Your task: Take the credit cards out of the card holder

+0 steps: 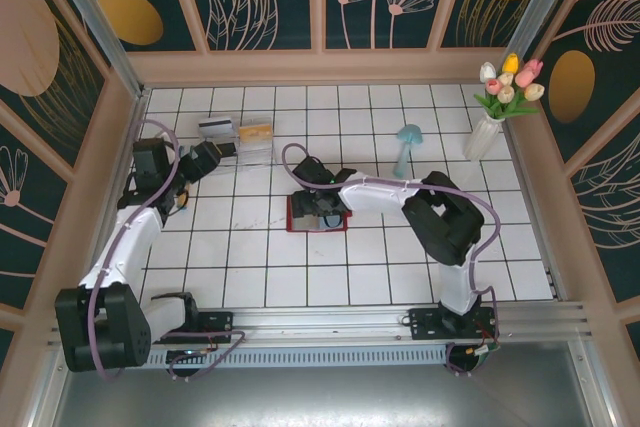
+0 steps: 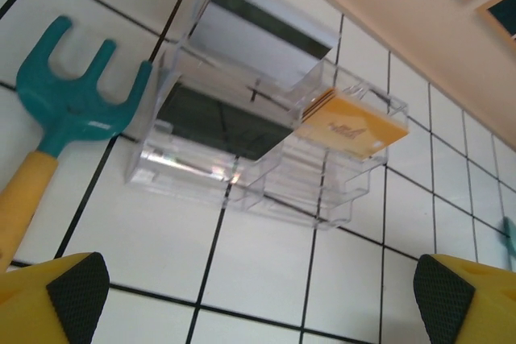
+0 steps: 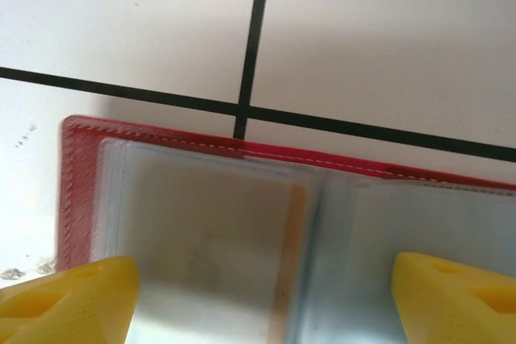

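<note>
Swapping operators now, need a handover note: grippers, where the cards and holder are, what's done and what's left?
Left gripper: open, empty, by the clear plastic box.
Right gripper: open, low over the card holder, which lies open.
Done: a grey card and a yellow card sit in the box.
Left: a tan-edged card seems to be in a holder pocket, blurred; pull it out.

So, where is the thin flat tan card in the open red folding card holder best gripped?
Probably the tan card by its bare edge beside the centre fold, from above: the open red folding card holder lies flat, and its cloudy pocket covers the rest.
</note>
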